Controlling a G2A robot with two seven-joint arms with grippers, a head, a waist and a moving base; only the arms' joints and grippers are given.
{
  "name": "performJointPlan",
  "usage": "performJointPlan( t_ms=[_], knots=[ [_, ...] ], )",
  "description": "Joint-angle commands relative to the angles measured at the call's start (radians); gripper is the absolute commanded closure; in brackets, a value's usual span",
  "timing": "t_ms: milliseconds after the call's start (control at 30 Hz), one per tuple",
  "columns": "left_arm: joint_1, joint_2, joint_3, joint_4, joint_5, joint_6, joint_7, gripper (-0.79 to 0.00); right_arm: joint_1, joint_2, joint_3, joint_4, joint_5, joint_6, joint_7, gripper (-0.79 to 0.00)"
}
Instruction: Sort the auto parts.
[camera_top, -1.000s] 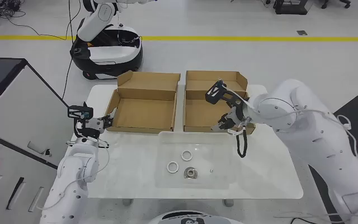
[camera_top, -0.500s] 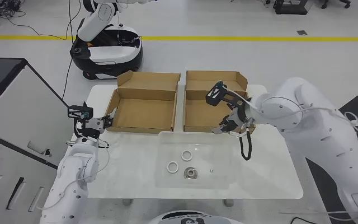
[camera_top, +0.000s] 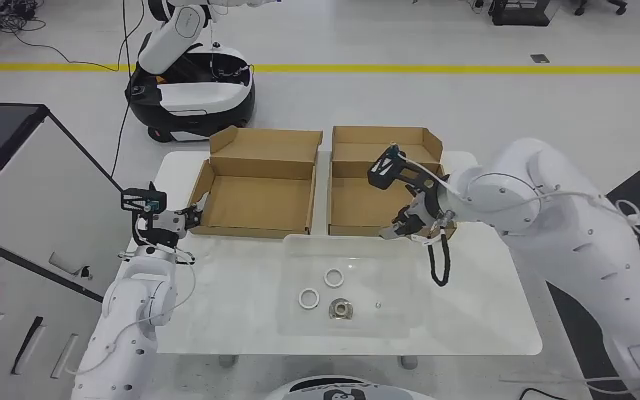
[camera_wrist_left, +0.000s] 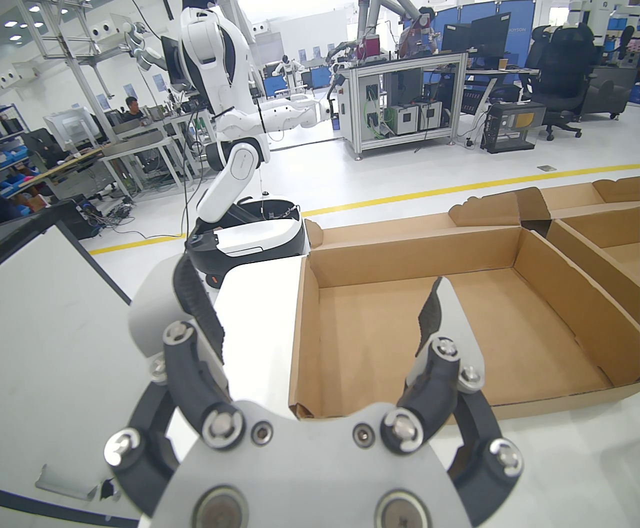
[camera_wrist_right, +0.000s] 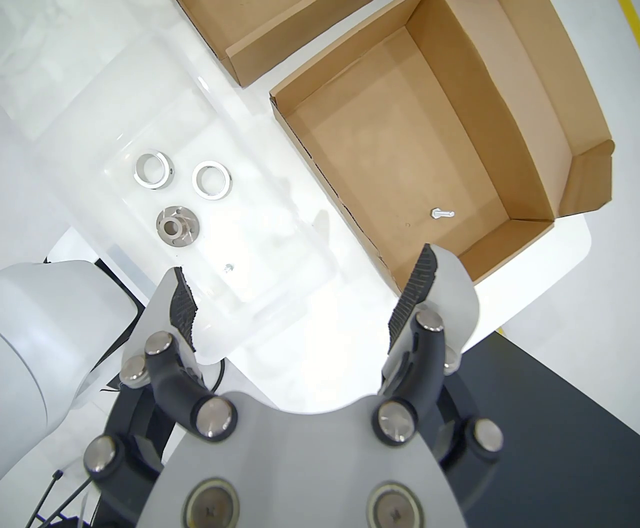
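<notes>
Hovering empty, jaws spread, the right gripper (camera_wrist_right: 303, 285) was seen over the box (camera_wrist_right: 400, 150) edge; the screw lay in the right box, rings and hub in the tray (camera_wrist_right: 260, 210), whose wall could be struck on a careless descent

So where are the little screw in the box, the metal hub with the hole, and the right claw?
screw (camera_wrist_right: 442, 213), right wrist view, on its shank.
metal hub (camera_wrist_right: 189, 225), right wrist view, on its flange.
right gripper (camera_wrist_right: 302, 270), right wrist view, midway between its fingertips.
</notes>
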Motion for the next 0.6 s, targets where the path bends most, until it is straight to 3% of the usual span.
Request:
performJointPlan(
  t_ms=[0,333,567],
  knots=[
    [0.0,0.0,0.0,0.0,0.0,0.0,0.0,-0.785,0.0,0.0,0.0,0.0,0.0,0.0,0.0,-0.785],
    [0.0,0.0,0.0,0.0,0.0,0.0,0.0,-0.785,-0.013,0.029,-0.007,-0.049,0.102,-0.18,0.0,-0.785],
    [0.0,0.0,0.0,0.0,0.0,0.0,0.0,-0.785,0.063,0.078,-0.148,-0.074,0.153,-0.26,0.0,-0.785]
  ],
)
